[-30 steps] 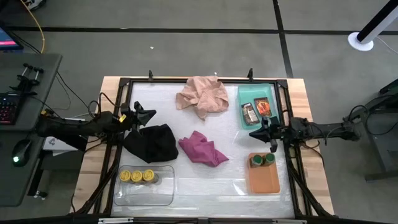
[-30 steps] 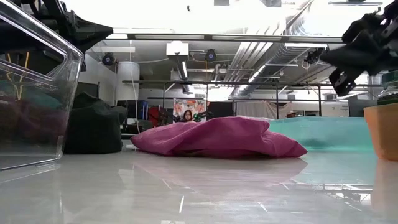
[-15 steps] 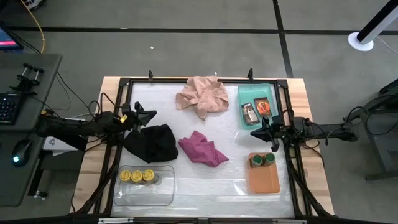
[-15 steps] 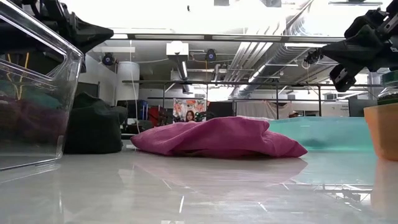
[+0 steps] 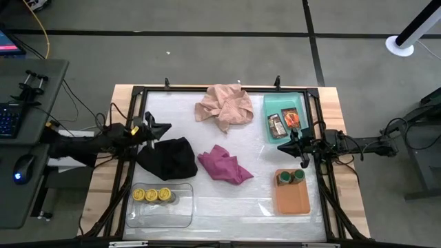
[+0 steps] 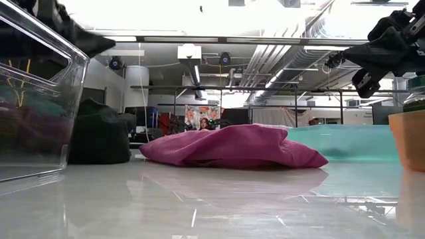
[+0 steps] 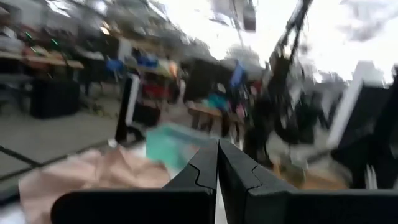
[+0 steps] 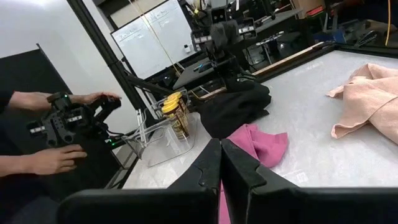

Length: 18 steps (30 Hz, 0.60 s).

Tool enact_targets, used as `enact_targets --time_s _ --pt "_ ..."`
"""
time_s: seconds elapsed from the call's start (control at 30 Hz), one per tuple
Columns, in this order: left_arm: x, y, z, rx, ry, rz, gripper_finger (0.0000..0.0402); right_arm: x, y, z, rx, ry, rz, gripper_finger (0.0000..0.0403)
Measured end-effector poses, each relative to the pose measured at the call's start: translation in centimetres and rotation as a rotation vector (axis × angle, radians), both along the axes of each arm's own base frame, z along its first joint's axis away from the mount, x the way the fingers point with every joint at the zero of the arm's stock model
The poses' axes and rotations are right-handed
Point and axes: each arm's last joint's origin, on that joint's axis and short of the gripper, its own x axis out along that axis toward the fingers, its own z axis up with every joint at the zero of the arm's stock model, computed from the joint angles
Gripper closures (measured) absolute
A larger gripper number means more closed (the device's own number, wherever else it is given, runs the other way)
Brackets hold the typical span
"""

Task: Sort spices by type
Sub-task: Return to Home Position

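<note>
high view: the left gripper (image 5: pixel 162 127) hangs over the table's (image 5: pixel 227 207) left edge, just above the black cloth (image 5: pixel 169 158). the right gripper (image 5: pixel 281 147) sits at the right side, between the teal tray (image 5: pixel 284 100) and the orange tray (image 5: pixel 292 200). three yellow-lidded jars (image 5: pixel 151 195) stand in a row inside the clear tray (image 5: pixel 162 215) at the front left. two green-lidded jars (image 5: pixel 290 178) stand side by side at the far end of the orange tray. the dark brown packet (image 5: pixel 276 125) and the orange-red packet (image 5: pixel 291 118) lie flat next to each other in the teal tray. a pink cloth (image 5: pixel 224 105) lies at the back and a magenta cloth (image 5: pixel 224 164) in the middle.

low view: the magenta cloth fills the centre, the clear tray's wall rises at the left, the orange tray's edge shows at the right. both grippers hang high, clear of the table.

left wrist view: blurred, yet the fingers (image 7: pixel 202 173) are pressed together with nothing between them.

right wrist view: the fingers (image 8: pixel 236 171) meet tip to tip, empty. beyond them stand the yellow-lidded jars in the clear tray. a person's hands (image 8: pixel 46 158) hold a controller (image 8: pixel 68 118) off the table.
</note>
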Motion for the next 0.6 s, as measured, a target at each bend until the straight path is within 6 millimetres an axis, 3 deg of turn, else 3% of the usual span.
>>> enact_targets --time_s 0.23,0.37,0.6 --pt "-0.3 -0.3 -2.1 0.140 0.233 -0.211 0.0401 0.0 0.0 0.0 0.000 0.000 -0.001 0.0402" --pt "-0.4 -0.5 -1.9 0.249 0.233 -0.213 0.0401 0.0 0.0 0.0 0.000 0.003 -0.001 0.0402" --pt "-0.4 -1.4 -1.9 0.179 0.211 -0.314 0.0401 0.1 0.0 -0.1 -0.001 0.013 -0.001 0.0402"
